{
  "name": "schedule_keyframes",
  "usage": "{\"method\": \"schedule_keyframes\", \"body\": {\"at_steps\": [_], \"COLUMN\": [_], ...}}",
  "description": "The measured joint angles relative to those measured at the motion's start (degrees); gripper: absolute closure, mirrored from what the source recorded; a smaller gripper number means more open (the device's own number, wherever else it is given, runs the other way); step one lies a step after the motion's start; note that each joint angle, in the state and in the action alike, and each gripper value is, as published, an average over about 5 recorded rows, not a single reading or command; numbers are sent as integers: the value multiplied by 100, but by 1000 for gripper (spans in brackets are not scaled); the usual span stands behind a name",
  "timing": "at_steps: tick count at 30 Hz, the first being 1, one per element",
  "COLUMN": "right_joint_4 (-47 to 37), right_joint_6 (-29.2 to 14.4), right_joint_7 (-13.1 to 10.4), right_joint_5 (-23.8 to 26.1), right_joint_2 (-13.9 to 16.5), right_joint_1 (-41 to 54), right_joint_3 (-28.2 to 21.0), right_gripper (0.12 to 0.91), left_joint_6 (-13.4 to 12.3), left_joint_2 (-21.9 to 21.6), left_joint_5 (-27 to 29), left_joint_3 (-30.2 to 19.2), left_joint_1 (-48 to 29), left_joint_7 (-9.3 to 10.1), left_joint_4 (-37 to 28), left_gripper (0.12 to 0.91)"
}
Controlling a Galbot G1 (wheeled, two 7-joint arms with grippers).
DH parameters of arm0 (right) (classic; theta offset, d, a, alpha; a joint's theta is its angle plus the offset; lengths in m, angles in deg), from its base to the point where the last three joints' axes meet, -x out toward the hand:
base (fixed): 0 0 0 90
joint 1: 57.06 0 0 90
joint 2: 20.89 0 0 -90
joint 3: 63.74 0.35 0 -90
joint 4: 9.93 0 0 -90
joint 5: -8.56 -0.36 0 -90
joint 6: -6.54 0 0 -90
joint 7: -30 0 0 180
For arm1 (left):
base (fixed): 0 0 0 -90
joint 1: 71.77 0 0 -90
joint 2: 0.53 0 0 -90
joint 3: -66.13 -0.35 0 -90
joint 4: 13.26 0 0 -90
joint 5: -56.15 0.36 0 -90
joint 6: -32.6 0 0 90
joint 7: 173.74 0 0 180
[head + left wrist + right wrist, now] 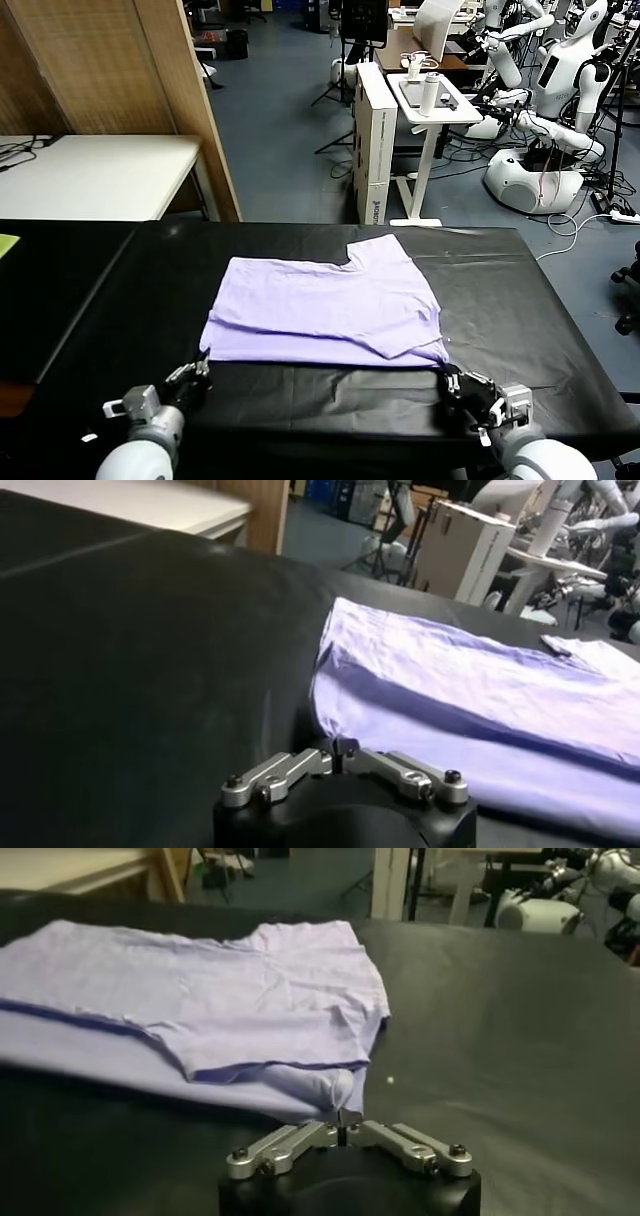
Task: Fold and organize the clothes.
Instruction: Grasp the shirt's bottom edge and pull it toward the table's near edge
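Head view: lavender shirt (330, 305) lying near the middle of the black-covered desk (520, 300), already partly folded, with an upper layer turned over a lower one and a notch cut into the far edge. Near edge running straight between the two arms, one pincer at each near corner. Left pincer (196, 372) at the left near corner, fingers drawn together right at the hem; right pincer (458, 378) at the right near corner, likewise closed at the cloth. Hard to tell from the wrist views whether fabric is really pinched: on the left, tips meeting just beside the edge, possibly short of it; on the right, tips touching the rounded corner where the layers bunch. Judged progress: somewhere in the middle, a first fold done, a further fold and the final tidying still left. Probably the step in hand is taking both near corners briefly, without carrying that edge toward the far side. No printed patch visible on the exposed face. Desk cover dark, slightly glossy, creased in places. Beyond the desk, blue-grey floor, a white table (90, 175) and a wooden partition (190, 100) to the left, a tall white box (372, 140) and a small stand with bottles straight ahead, white robots (560, 90) and cables at the right.
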Motion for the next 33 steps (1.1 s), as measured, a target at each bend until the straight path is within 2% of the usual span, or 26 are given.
{"method": "schedule_keyframes", "body": {"at_steps": [5,13,16,18,21,25,27,29,32,33], "right_joint_4": [290,474,566,643,774,957,1016,1028,926,857], "right_joint_6": [96,98,98,98,98,98,98,98,97,97], "right_joint_7": [-57,-46,-51,-86,-152,-171,-163,-147,-120,-115], "right_joint_5": [78,83,28,-20,-112,-360,-560,-764,-979,-1030], "right_joint_2": [-93,-183,-181,-180,-180,-171,-146,-100,-5,36], "right_joint_1": [-395,-656,-732,-784,-869,-917,-849,-699,-314,-145], "right_joint_3": [140,99,107,117,151,260,356,453,516,503], "right_gripper": [885,869,731,585,395,184,136,124,119,119], "left_joint_6": [12,14,27,53,101,212,294,364,536,629], "left_joint_2": [-99,-112,-109,-96,-65,-17,12,49,94,96], "left_joint_5": [74,188,184,183,176,100,36,23,175,231], "left_joint_3": [121,290,322,328,329,325,323,324,330,335], "left_joint_1": [518,1354,1475,1528,1603,1693,1743,1790,1788,1752], "left_joint_7": [128,189,239,280,349,526,625,692,704,680], "left_joint_4": [375,829,909,959,1045,1192,1297,1421,1633,1699], "left_gripper": [874,874,874,856,735,488,355,239,143,133]}}
